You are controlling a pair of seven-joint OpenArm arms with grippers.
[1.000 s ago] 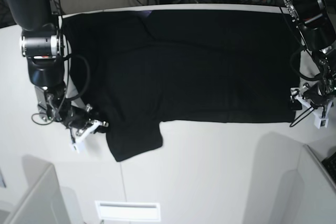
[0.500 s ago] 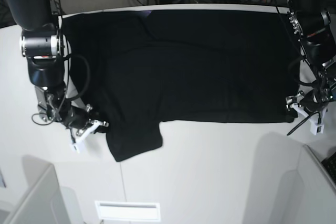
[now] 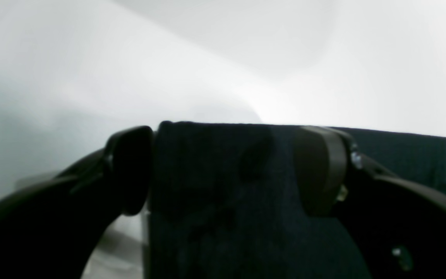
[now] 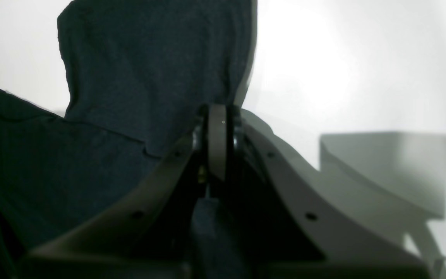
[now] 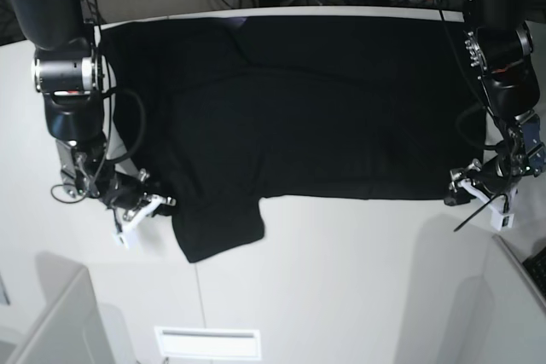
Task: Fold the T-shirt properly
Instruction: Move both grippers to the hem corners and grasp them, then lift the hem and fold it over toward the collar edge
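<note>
Lying spread flat across the white surface (image 5: 341, 279), the T-shirt (image 5: 307, 108) shows only its plain black side, with 1 sleeve hanging down toward the near edge on the base view's left.

The right hand (image 5: 147, 202) sits at that sleeve side. Its wrist view shows the jaws pressed together, with dark cloth running down between the 2 fingers, so it looks clenched on the T-shirt's edge; how much fabric it has I cannot tell.

The left hand (image 5: 469, 189) is at the opposite end, by the hem corner. Its jaws are spread wide with the corner of the cloth lying between the fingers (image 3: 318, 170), not yet pinched.

As a judgement, the cloth will be soft, light and limp. It will sag and crease wherever it is unsupported, and a thin edge can slip from a shallow pinch. Corners and hems are the sensible places to take hold, 1 at each end, so the panel lifts evenly and folds along a straight line.

The base view gives the whole layout: both arms, the garment's outline, the bare surface in front. It cannot show what is between the jaws. The 2 wrist views do that, each showing its own fingers against the fabric, but neither shows the other arm or the overall shape of the T-shirt.
</note>
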